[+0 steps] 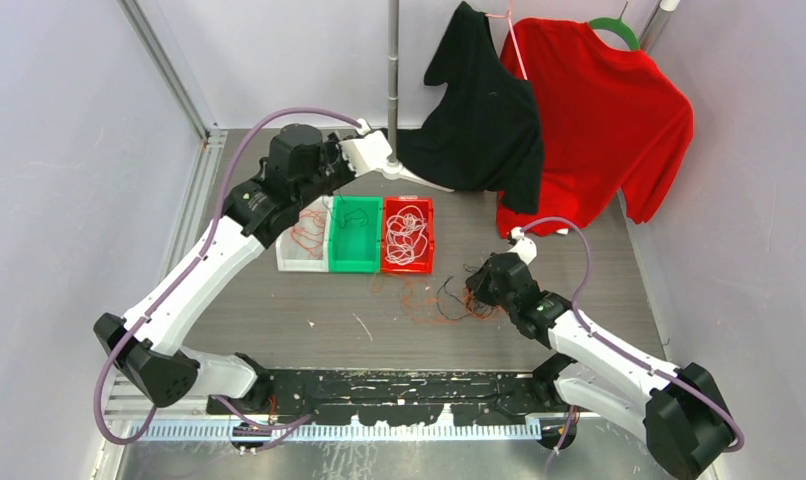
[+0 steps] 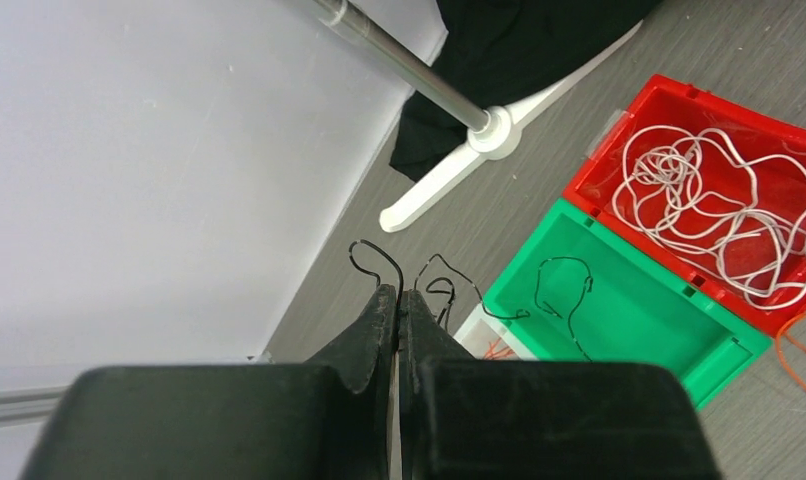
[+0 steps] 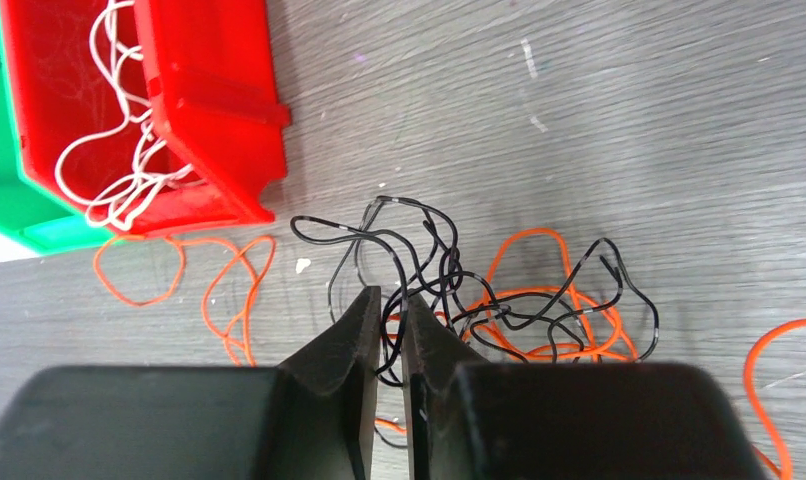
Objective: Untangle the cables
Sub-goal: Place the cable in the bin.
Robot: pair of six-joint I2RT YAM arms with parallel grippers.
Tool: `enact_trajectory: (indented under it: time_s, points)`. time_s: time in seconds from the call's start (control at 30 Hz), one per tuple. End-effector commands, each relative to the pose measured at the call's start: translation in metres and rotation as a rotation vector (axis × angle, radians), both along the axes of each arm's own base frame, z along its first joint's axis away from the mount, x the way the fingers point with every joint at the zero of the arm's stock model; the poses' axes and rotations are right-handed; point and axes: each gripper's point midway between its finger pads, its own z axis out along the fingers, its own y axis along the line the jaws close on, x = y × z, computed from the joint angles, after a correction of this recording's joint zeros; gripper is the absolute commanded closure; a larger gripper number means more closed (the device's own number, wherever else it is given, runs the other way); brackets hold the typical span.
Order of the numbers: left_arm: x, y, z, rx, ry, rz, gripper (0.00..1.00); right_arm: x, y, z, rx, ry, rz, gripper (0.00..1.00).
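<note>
A tangle of black cable (image 3: pixel 449 285) and orange cable (image 3: pixel 569 300) lies on the grey table (image 1: pixel 279 320), in front of the bins. My right gripper (image 3: pixel 391 295) is down on its left edge, open by a narrow gap, with black strands running between its fingers. In the top view that gripper (image 1: pixel 476 288) is right of the tangle (image 1: pixel 444 300). My left gripper (image 2: pixel 396 290) hangs above the bins' far left, shut on a black cable (image 2: pixel 379 258) that trails into the green bin (image 2: pixel 629 330). White cable (image 2: pixel 709 200) lies coiled in the red bin (image 2: pixel 589 165).
A clear bin (image 1: pixel 301 258) holding orange cable stands left of the green bin (image 1: pixel 354 262) and red bin (image 1: pixel 407 265). Loose orange loops (image 3: pixel 224 290) lie by the red bin's corner. Behind stand a rack pole (image 1: pixel 393 70) with a white foot, a black shirt (image 1: pixel 479 120) and a red shirt (image 1: pixel 609 120).
</note>
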Motion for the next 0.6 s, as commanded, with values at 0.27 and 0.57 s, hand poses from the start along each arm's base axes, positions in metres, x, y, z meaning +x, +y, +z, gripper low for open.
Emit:
enact_trajectory:
  time_s: [0.27, 0.57]
  points:
    - [0.023, -0.028, -0.052, -0.072, 0.152, 0.033, 1.0, -0.009, 0.05, 0.026, 0.159, -0.066, 0.067, 0.85]
    - [0.029, -0.035, -0.104, -0.032, 0.291, 0.073, 1.0, -0.017, 0.062, 0.031, 0.202, -0.077, 0.086, 0.87]
